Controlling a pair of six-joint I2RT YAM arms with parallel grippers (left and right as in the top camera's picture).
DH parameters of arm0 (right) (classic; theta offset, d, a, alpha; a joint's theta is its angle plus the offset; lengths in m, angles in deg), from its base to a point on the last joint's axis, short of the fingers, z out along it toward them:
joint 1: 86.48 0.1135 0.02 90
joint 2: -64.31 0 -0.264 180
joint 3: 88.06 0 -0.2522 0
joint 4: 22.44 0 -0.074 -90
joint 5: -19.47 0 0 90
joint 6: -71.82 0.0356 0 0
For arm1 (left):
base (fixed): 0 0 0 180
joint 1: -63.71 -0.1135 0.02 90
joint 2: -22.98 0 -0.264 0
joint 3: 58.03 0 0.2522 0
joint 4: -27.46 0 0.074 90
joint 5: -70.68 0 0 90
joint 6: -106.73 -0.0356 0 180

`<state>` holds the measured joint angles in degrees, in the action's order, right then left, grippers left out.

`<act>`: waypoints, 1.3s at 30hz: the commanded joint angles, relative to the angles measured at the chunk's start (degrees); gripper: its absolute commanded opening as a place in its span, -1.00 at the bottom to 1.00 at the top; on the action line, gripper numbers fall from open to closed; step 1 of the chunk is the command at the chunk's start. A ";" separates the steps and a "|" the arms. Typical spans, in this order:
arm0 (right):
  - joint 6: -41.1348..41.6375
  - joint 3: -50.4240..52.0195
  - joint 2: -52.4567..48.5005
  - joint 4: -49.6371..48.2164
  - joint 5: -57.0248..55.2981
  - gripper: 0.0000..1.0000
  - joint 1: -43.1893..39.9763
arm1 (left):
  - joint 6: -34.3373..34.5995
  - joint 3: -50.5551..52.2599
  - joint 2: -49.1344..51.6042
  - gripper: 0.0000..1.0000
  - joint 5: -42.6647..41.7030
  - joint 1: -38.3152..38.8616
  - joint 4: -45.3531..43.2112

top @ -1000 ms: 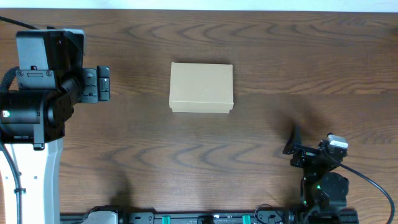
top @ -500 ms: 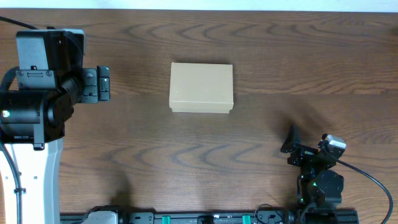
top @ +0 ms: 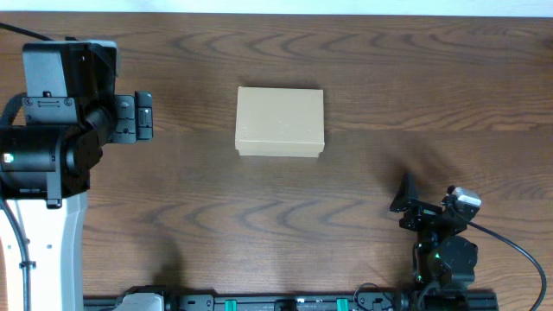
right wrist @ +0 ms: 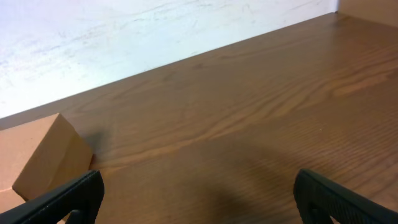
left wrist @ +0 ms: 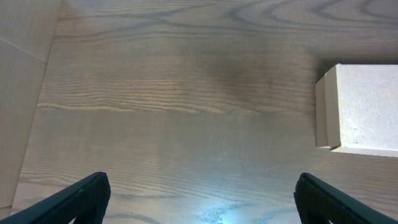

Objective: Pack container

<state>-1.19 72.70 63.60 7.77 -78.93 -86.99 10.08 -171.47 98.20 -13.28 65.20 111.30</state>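
The left gripper (left wrist: 202, 202) holds its fingers wide apart with nothing between them. The container (left wrist: 364, 106), lid down, lies ahead on the table (left wrist: 174, 93), off toward the view's right edge. The right gripper (right wrist: 199, 202) also gapes empty, and the container sits well apart from it, at the far left of its view

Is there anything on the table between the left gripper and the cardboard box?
No. The left wrist view shows only bare table between the left gripper and the container.
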 commanded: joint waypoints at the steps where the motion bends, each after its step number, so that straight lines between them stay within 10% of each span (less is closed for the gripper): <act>1: 0.76 0.42 0.37 -0.22 -0.17 0.99 0.55 | 0.04 -0.94 -0.13 0.91 0.52 -0.35 0.00; 39: 0.79 0.42 0.37 -0.22 -0.17 0.99 0.55 | 0.04 0.63 -4.70 0.91 0.52 -0.33 -0.02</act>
<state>-1.16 72.70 63.60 7.75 -78.93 -86.99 10.08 -171.47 97.50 -13.28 65.20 111.28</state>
